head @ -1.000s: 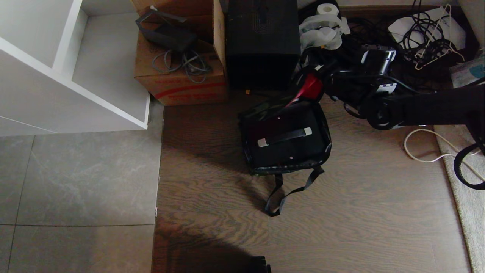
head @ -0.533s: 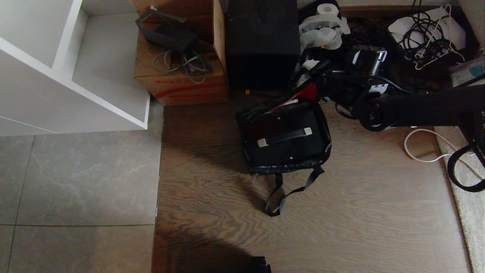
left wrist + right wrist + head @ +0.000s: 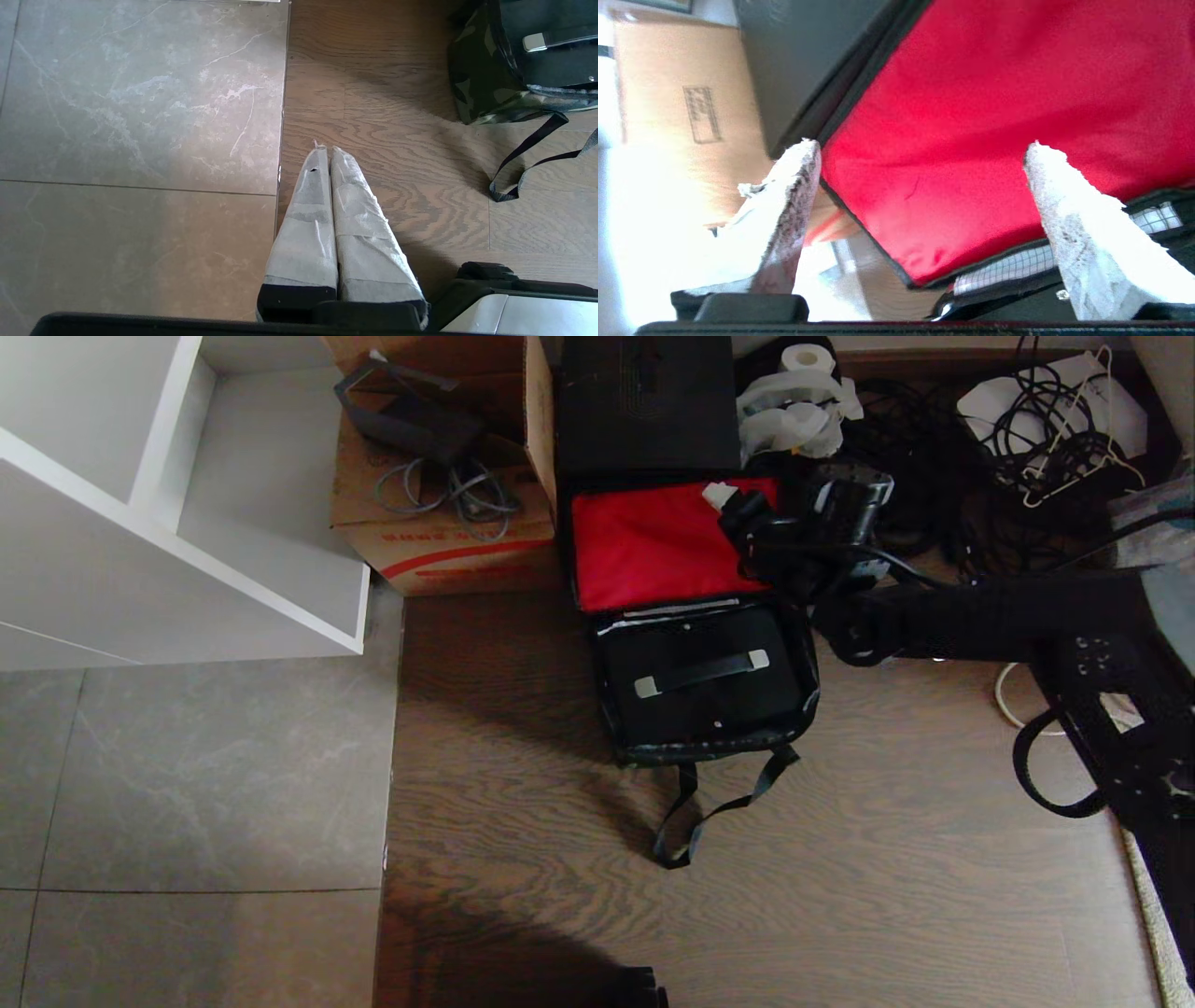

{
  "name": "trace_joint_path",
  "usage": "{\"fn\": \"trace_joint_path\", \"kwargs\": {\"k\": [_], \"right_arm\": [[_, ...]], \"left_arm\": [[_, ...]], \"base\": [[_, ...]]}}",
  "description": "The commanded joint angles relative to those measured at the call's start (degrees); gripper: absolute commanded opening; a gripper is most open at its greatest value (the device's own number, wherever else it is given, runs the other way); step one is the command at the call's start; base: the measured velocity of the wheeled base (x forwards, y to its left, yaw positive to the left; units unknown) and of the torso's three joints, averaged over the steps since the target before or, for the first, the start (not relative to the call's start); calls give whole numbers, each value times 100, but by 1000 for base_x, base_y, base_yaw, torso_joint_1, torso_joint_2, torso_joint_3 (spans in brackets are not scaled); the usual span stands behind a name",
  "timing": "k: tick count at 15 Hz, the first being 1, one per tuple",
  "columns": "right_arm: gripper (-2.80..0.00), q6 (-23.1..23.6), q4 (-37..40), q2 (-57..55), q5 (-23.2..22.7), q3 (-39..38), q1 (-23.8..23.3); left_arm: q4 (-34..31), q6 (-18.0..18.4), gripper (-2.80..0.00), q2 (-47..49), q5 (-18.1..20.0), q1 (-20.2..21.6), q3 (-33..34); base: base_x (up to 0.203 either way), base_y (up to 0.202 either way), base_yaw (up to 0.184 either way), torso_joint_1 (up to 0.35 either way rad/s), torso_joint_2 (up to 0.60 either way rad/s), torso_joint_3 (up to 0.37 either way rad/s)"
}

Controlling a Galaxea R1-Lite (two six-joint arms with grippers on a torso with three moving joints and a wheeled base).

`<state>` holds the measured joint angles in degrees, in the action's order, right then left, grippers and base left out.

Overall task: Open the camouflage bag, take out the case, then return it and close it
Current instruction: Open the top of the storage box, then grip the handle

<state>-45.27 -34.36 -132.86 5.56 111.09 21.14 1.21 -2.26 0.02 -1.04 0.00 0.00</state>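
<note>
red lid [image 3: 653, 546] open, rests vs black box [image 3: 644, 401].

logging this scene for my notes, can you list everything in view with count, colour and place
camouflage bag: 1, green-black, on wood floor, red-lined lid flipped open against the black box
case: 1, black with silver-ended black handle, inside the bag
black box: 1, behind the bag
cardboard box: 1, brown, left of the black box
cables: tangle, black, far right
paper roll: 1, white, beside the black box
shelf: 1, white, far left
right pincer: open, over the lid's corner
left pincer: shut, over the floor
</note>
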Motion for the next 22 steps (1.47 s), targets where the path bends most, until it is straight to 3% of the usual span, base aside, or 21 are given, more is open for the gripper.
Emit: {"fn": "trace_joint_path", "kwargs": {"k": [1, 5, 12, 16, 17, 22], "right_arm": [[0, 135, -146, -220, 5, 9, 7], [0, 590, -188, 108, 38, -494, -90], [0, 963, -233, 1809, 38, -4309, -505], [0, 1097, -178, 1989, 24, -4974, -664], [-280, 1123, -251, 1914, 20, -4951, -664], [-280, 1313, -273, 1774, -169, -4839, -757]], "left_arm": [[2, -3, -280, -2, -2, 0, 53], [2, -3, -280, -2, -2, 0, 53], [11, -3, -280, -2, -2, 0, 53], [9, -3, -280, -2, -2, 0, 53], [3, -3, -280, -2, -2, 0, 53], [2, -3, -280, -2, -2, 0, 53]], "base": [[0, 0, 0, 0, 0, 0], [0, 0, 0, 0, 0, 0], [0, 0, 0, 0, 0, 0], [0, 0, 0, 0, 0, 0], [0, 0, 0, 0, 0, 0], [0, 0, 0, 0, 0, 0]]}}
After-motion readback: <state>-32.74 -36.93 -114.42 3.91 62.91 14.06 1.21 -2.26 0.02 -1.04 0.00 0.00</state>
